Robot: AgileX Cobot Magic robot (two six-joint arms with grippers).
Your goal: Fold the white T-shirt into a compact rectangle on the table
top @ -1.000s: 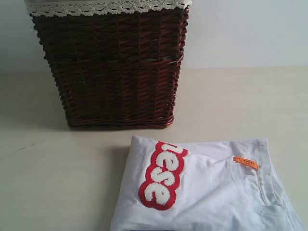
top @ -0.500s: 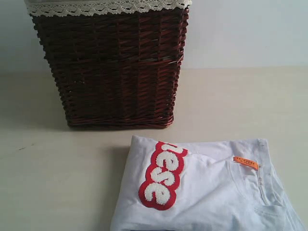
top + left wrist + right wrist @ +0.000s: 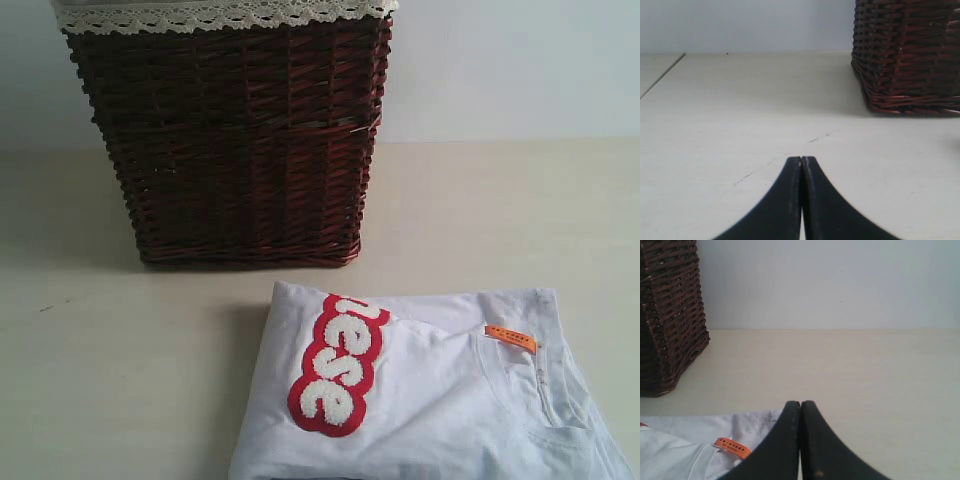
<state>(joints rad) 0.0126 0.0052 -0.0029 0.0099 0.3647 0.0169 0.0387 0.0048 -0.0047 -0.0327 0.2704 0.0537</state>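
First, in the exterior view the white T-shirt (image 3: 440, 400) lies partly folded on the table (image 3: 120, 380), at the near right, in front of the dark wicker basket (image 3: 230, 140) and apart from it. Its red-edged letters (image 3: 335, 370) face up, and the orange label (image 3: 510, 337) sits at the collar. Next, in the left wrist view the left gripper (image 3: 801, 161) has its two fingers pressed together over bare table, holding nothing. Last, in the right wrist view the right gripper (image 3: 800, 405) is also closed and empty, with the shirt's collar edge just beside it.
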